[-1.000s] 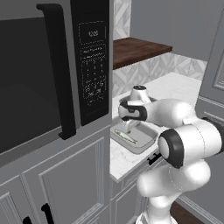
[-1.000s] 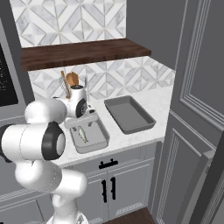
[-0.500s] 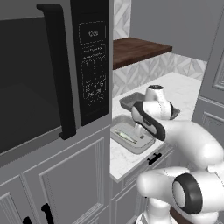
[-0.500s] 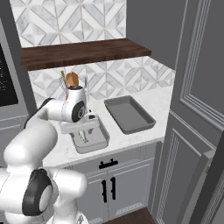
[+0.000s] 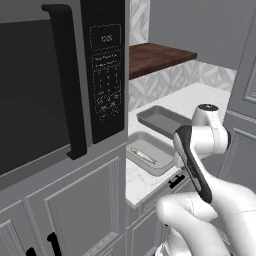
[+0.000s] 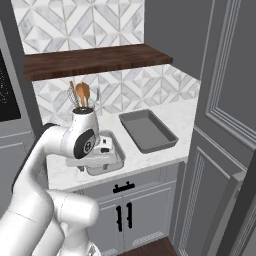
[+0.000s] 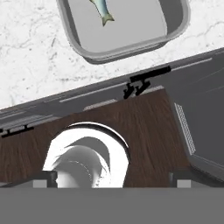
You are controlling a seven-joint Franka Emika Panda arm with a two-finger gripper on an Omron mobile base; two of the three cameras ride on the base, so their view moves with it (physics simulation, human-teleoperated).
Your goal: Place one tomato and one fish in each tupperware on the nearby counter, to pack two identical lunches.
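Two grey trays on the white counter [image 6: 165, 120]: the near tray [image 5: 162, 150] holds one fish [image 5: 143, 155] lying flat on its floor, and the far tray [image 6: 146, 130] sits just beside it, toward the tall cabinet door [image 6: 225, 125], with nothing visible inside. No tomato in either tray as far as the base views show. Hand view looks down past the counter edge: the near tray [image 7: 175, 17] is at the top with the fish tail [image 7: 103, 13] poking into view, the cabinet front with black handles [image 7: 142, 83] below it, then brown wood floor [image 7: 148, 127]. The gripper [image 7: 111, 183] is released, fingers spread wide at the two bottom corners of that view, nothing between them, well clear of the tray. In the right base view the hand [image 6: 102, 150] sits over the near tray's front edge, hiding most of it. Utensil holder [image 6: 82, 102] with wooden spoons stands at the back wall behind the arm. Dark wooden shelf [image 6: 95, 57] above the counter, microwave [image 5: 60, 85] on the left.
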